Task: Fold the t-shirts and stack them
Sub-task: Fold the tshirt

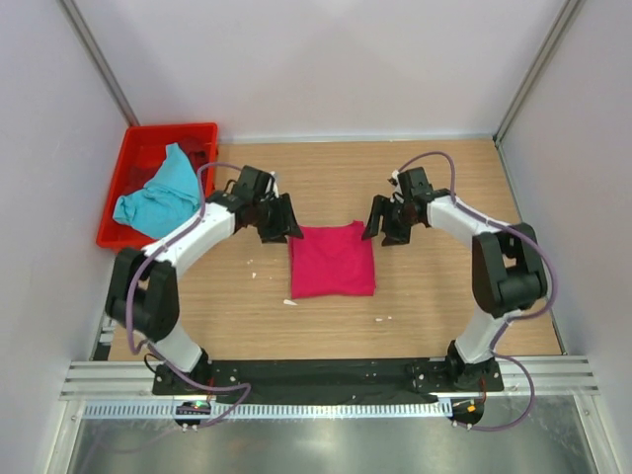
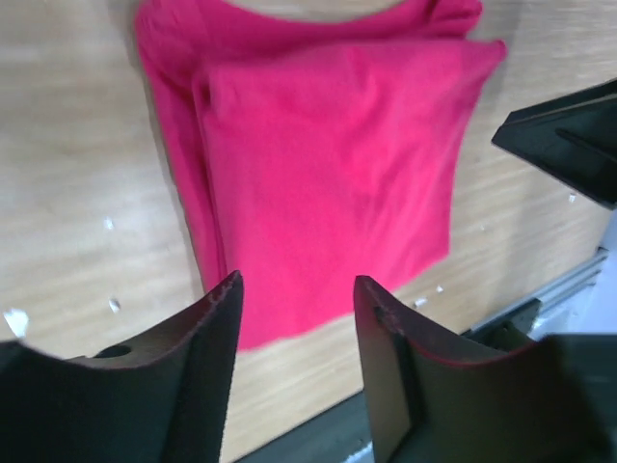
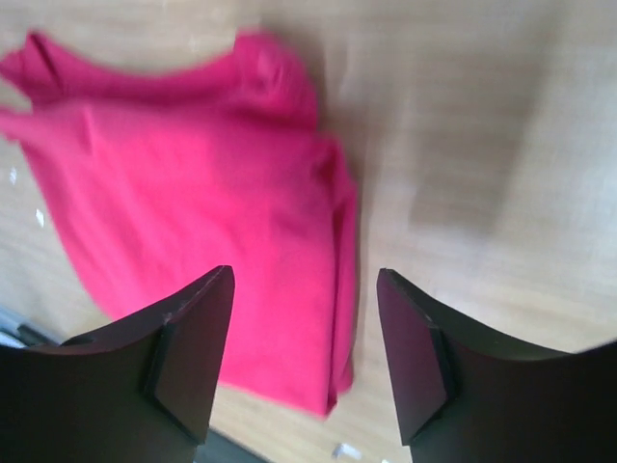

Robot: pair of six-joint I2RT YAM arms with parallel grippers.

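Observation:
The magenta-pink t-shirt (image 1: pixel 332 261) lies folded into a rough square in the middle of the wooden table. It also shows in the left wrist view (image 2: pixel 328 164) and the right wrist view (image 3: pixel 193 231). The turquoise-blue t-shirt (image 1: pixel 158 196) lies crumpled in the red crate (image 1: pixel 138 148) at the far left. My left gripper (image 1: pixel 281 223) hangs open and empty above the pink shirt's far left corner. My right gripper (image 1: pixel 383 223) hangs open and empty above its far right corner. Neither touches the cloth.
The red crate stands at the table's far left corner, beside the left wall. Small white specks (image 1: pixel 254 264) lie on the wood near the pink shirt. A black base rail (image 1: pixel 326 373) runs along the near edge.

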